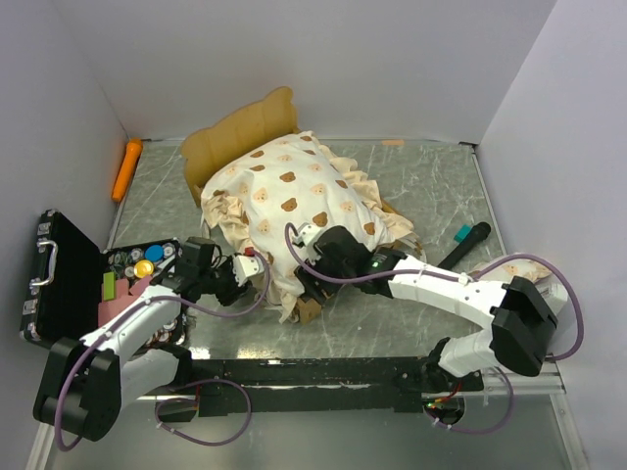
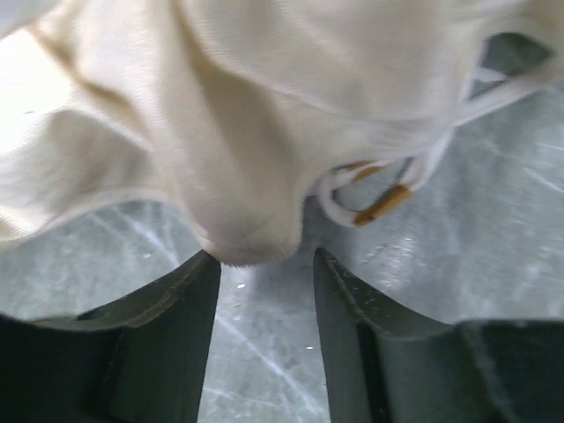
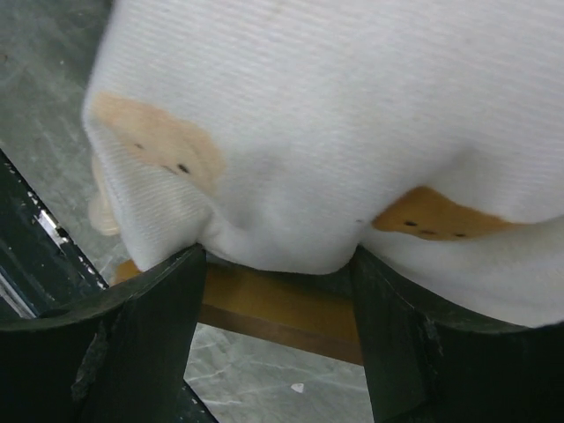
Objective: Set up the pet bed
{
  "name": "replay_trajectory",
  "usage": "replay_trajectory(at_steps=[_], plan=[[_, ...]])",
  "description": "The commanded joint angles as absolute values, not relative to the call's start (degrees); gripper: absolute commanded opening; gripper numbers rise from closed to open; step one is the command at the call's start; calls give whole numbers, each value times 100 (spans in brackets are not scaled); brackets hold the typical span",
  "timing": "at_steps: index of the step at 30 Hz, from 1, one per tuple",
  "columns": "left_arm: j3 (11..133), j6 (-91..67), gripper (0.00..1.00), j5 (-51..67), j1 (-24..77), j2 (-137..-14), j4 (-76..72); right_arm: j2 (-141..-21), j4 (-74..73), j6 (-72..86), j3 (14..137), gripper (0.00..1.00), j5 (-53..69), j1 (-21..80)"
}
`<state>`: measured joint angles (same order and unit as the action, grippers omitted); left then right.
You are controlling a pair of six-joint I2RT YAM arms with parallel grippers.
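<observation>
The pet bed's light-wood wavy headboard [image 1: 243, 125] stands at the back. The cream bear-print mattress [image 1: 294, 191] lies bunched over the frame and hangs over its near end. My left gripper [image 1: 251, 270] is at the mattress's near-left ruffled edge; in the left wrist view it [image 2: 264, 269] is open, and a fold of cream fabric [image 2: 238, 176] hangs down to its fingertips. My right gripper [image 1: 310, 262] is at the near end; in the right wrist view it [image 3: 278, 264] is open around a bulge of the mattress [image 3: 335, 132], above the wooden frame rail [image 3: 282, 308]. I cannot pick out the pillow.
An open black hard case [image 1: 61, 279] with small items lies at the left, by my left arm. An orange toy [image 1: 127, 168] lies along the left wall. A black and teal tool [image 1: 464, 241] lies right of the bed. White walls close in three sides.
</observation>
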<state>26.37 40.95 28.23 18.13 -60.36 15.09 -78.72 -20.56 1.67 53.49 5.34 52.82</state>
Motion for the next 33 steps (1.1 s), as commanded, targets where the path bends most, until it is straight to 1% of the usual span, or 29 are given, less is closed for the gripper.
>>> replay_trajectory(at_steps=[1,3,5,8,10,14,17,19,24,29,31,33], plan=[[2979,4175,55,3664,1802,-6073,1967,-7638,-2003,219,5590,73,282,5432],[3006,4061,60,3840,1810,-6152,2022,-7559,-2074,246,5546,73,202,5432],[2953,3999,63,3780,1863,-6379,1917,-7462,-2092,272,5493,73,211,5440],[2918,4077,63,3577,1986,-6732,1784,-7217,-1943,167,5327,73,369,5475],[2874,4402,62,3778,2065,-6750,1872,-7111,-1872,80,5265,73,527,5476],[2813,4772,55,3955,2548,-6277,2135,-6944,-1881,53,5212,73,729,5467],[2664,5097,54,4025,2969,-5855,2250,-6829,-1828,-176,5098,74,765,5449],[2523,5168,54,3824,3207,-5844,2066,-6829,-1881,-185,5080,74,738,5405],[2610,5502,49,3341,3226,-6476,2092,-6829,-1977,-150,5089,74,809,5388],[2689,5300,45,2900,3217,-7153,1539,-6803,-1995,-132,5036,74,826,5388],[2698,5204,40,2822,3217,-7399,1416,-6759,-1995,-114,4984,73,844,5388],[2707,5150,30,2769,3226,-7558,1415,-6724,-2013,-132,4948,73,887,5388]])
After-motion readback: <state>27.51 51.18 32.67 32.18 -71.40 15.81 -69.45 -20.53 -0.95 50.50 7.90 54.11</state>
